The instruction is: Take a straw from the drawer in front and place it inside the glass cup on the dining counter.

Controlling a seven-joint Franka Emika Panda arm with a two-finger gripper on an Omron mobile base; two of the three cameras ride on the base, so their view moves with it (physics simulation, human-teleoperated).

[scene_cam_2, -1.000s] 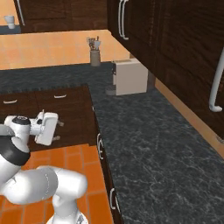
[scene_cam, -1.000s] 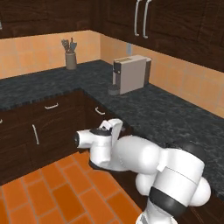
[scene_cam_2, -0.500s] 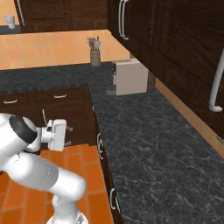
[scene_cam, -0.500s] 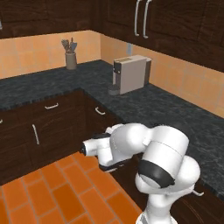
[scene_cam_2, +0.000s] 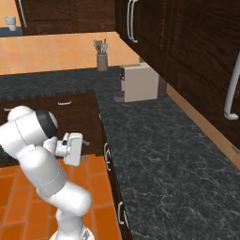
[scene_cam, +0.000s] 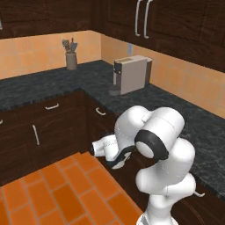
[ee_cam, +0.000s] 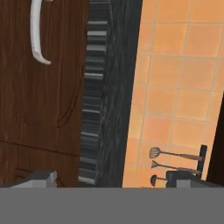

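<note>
Wrapping the corner, a black speckled stone countertop (scene_cam: 52, 85) carries a beige coffee machine (scene_cam_2: 139, 82); hand view shows a curved silver handle (ee_cam: 37, 33) sideways, empty fingers (ee_cam: 41, 178) spread wide.

Open floor (scene_cam: 52, 189) at 8 o'clock of the hand (scene_cam: 94, 148); dark cabinet fronts (scene_cam: 48, 127) blocking at 11, worktop (scene_cam: 88, 85) edge overhead.

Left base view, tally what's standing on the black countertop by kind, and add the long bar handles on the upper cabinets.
coffee machine: 1
utensil holder: 1
upper cabinet bar handles: 2
Total: 4
</note>
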